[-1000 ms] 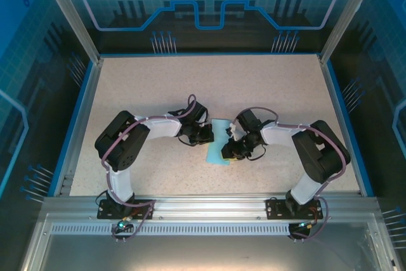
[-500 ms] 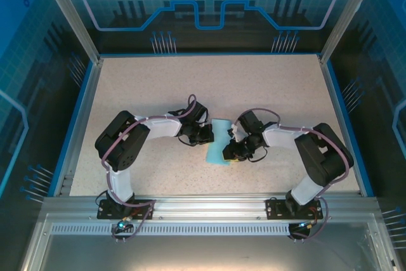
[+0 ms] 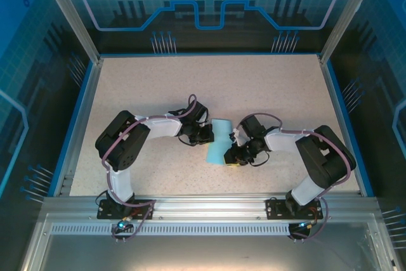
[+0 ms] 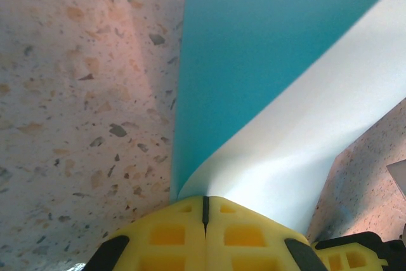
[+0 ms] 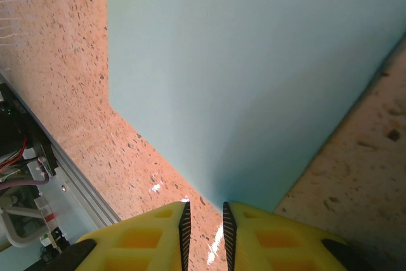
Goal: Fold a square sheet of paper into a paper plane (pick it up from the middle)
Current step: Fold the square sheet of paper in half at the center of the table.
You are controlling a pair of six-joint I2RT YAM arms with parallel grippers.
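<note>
The square sheet of paper [image 3: 218,144] lies mid-table as a narrow light-blue oblong between the two grippers. My left gripper [image 3: 210,134] is shut on its left edge. In the left wrist view the yellow jaws [image 4: 204,204] meet on a lifted flap whose pale underside curls up over the blue paper [image 4: 254,55]. My right gripper [image 3: 231,156] is at the paper's near right corner. In the right wrist view its jaws [image 5: 203,212] stand a narrow gap apart, with bare table showing between them. The paper [image 5: 254,80] ends just in front of its right fingertip [image 5: 236,211].
The speckled table [image 3: 158,87] has a blue rim, and an aluminium rail [image 3: 209,204] runs along the near edge. Both arms are bent inward, elbows out, and crowd the table's middle. Glass walls enclose the cell.
My right gripper has slid a little toward the near edge along the paper's right side, and its elbow has swung outward. The left arm has held still, its grip unchanged.
</note>
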